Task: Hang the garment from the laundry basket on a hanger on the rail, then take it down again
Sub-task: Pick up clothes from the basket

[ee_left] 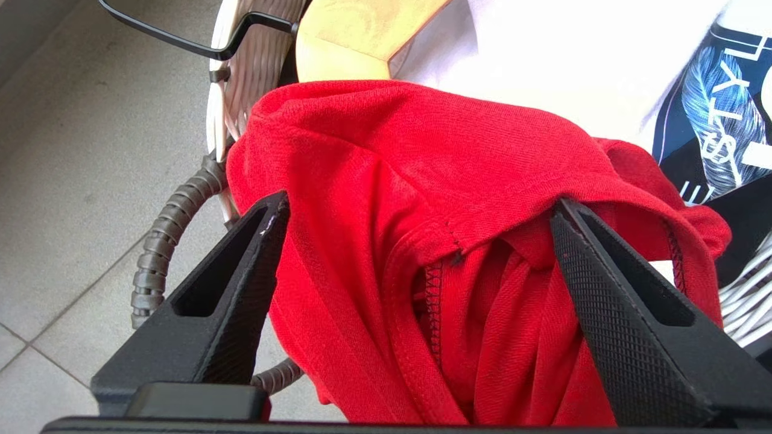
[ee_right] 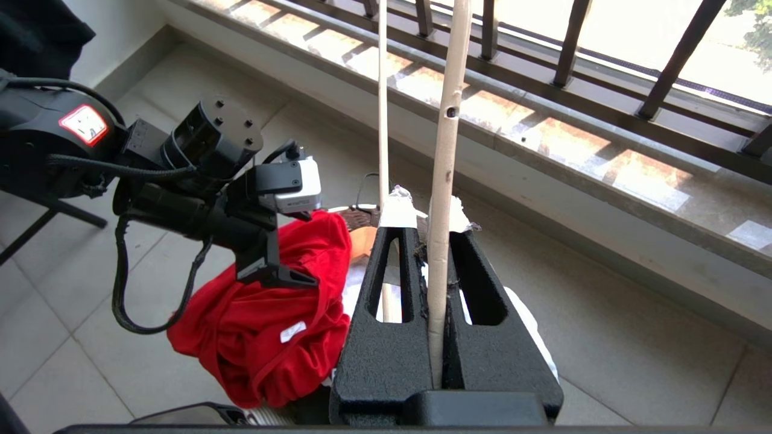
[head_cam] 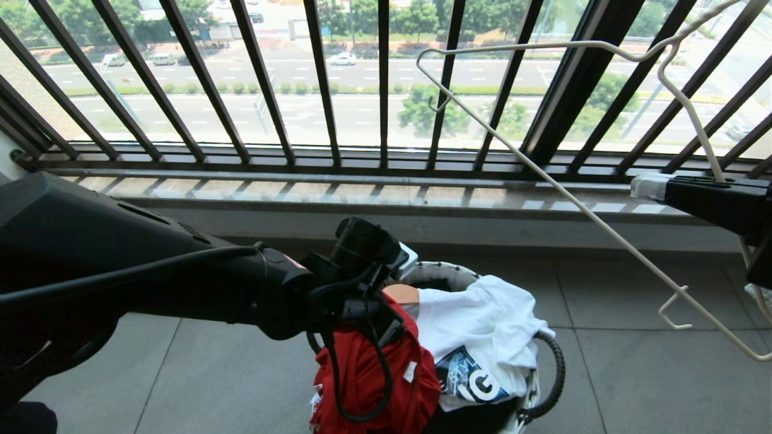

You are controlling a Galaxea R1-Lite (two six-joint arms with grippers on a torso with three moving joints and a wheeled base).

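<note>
Black left fingers (ee_left: 241, 289) stand wide apart, gripping nothing, astride the bunched red garment (ee_left: 434, 199) heaped on the basket (head_cam: 446, 272) rim beside a white shirt (head_cam: 482, 328). Right gripper (ee_right: 443, 232) is clamped tight on the hanger (ee_right: 446, 181), held before the balcony bars (head_cam: 325, 78).

My left arm (head_cam: 120, 271) is a bulky matte black shell with black cables looping along it, a red-and-white sticker near the wrist and a small white camera block. Both grippers have black triangular hollow fingers (ee_left: 217, 301) with cross-hatched pads; the right gripper (ee_right: 429, 223) has white tape on its tips.
</note>
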